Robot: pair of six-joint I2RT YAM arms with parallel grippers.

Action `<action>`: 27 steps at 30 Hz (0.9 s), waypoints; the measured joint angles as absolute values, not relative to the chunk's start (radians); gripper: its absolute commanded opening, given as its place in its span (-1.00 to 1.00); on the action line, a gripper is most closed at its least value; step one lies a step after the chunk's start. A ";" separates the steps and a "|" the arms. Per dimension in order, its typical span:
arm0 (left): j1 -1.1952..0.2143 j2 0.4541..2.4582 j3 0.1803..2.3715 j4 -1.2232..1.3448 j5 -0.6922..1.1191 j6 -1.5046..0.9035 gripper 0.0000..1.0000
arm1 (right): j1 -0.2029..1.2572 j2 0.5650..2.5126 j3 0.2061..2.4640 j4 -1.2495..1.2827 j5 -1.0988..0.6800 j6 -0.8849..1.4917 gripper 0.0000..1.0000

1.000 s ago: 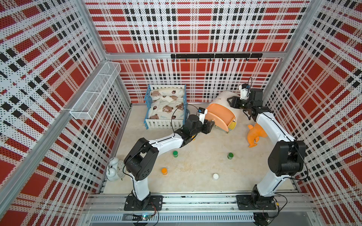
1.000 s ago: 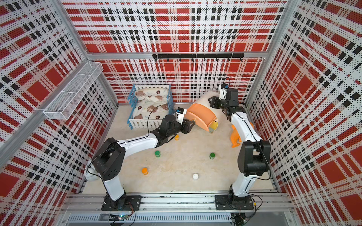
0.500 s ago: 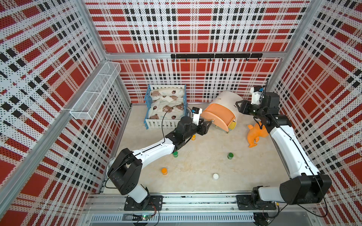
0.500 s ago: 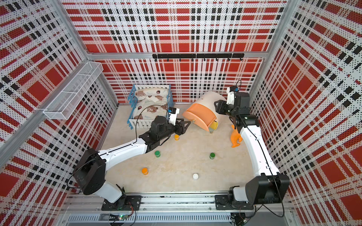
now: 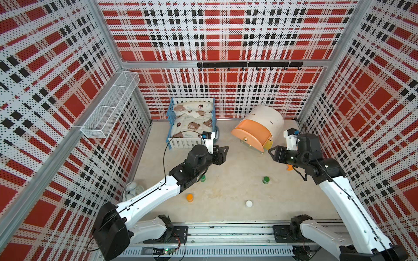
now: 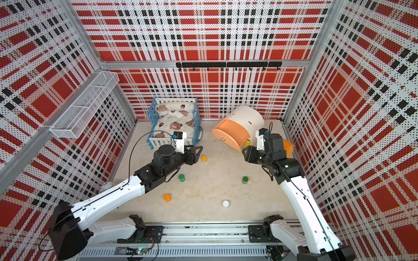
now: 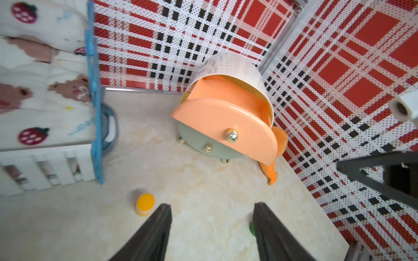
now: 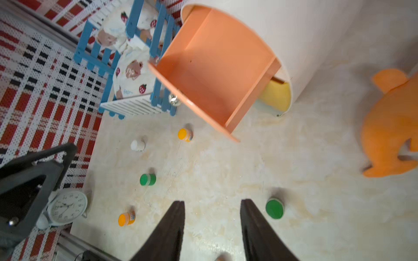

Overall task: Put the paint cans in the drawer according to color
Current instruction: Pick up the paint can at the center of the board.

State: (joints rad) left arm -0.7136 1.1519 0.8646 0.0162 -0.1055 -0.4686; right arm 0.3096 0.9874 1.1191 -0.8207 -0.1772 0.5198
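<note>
Presently, the half-open, empty left gripper (image 7: 212,205) is moving through the air well above the small orange-capped paint pot (image 7: 145,202); it is not set to grasp it.

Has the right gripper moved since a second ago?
Yes. The right gripper has come forward, away from the back wall: it was by the rear of the white cabinet, and now sits near the front corner of the open orange drawer.

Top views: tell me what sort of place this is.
Probably a robot test cell staged as a toy nursery: perforated plaid panels wall it in, two white arms are mounted on an aluminium rail, and the floor holds a doll's crib and a round toy cabinet with its orange drawer pulled open.
</note>
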 measured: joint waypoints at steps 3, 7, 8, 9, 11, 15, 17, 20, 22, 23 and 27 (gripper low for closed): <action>-0.661 1.092 0.845 -0.041 -0.122 -0.492 0.27 | 0.465 0.977 1.073 -0.847 -0.115 0.585 -0.13; -0.600 1.024 0.822 -0.113 -0.138 -0.513 0.27 | 0.692 1.002 1.027 -0.882 -0.008 0.704 -0.13; -0.592 1.008 0.815 -0.128 -0.139 -0.516 0.27 | 0.754 1.017 1.017 -0.885 0.009 0.731 -0.13; -0.583 0.991 0.812 -0.146 -0.139 -0.517 0.27 | 0.823 1.036 1.006 -0.886 0.029 0.763 -0.12; -0.572 0.968 0.809 -0.163 -0.139 -0.517 0.27 | 0.922 1.077 0.977 -0.885 0.055 0.820 -0.12; -0.566 0.957 0.808 -0.177 -0.136 -0.517 0.27 | 1.023 1.159 0.897 -0.857 0.081 0.921 -0.12; -0.564 0.957 0.804 -0.184 -0.133 -0.517 0.27 | 1.048 1.193 0.864 -0.843 0.084 0.959 -0.12; -0.563 0.958 0.797 -0.196 -0.128 -0.517 0.27 | 1.065 1.217 0.820 -0.824 0.083 1.003 -0.12; -0.563 0.958 0.793 -0.199 -0.125 -0.517 0.27 | 1.065 1.218 0.804 -0.815 0.083 1.020 -0.12; -0.563 0.957 0.790 -0.201 -0.124 -0.517 0.27 | 1.065 1.218 0.797 -0.810 0.083 1.028 -0.12; -0.563 0.958 0.786 -0.208 -0.120 -0.516 0.27 | 1.065 1.219 0.778 -0.791 0.067 1.049 -0.08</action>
State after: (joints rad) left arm -0.5632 0.9577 0.7860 -0.2085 -0.1196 -0.5163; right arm 1.0649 1.2194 0.7780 -0.7906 0.0673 1.0492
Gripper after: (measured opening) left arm 0.636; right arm 0.445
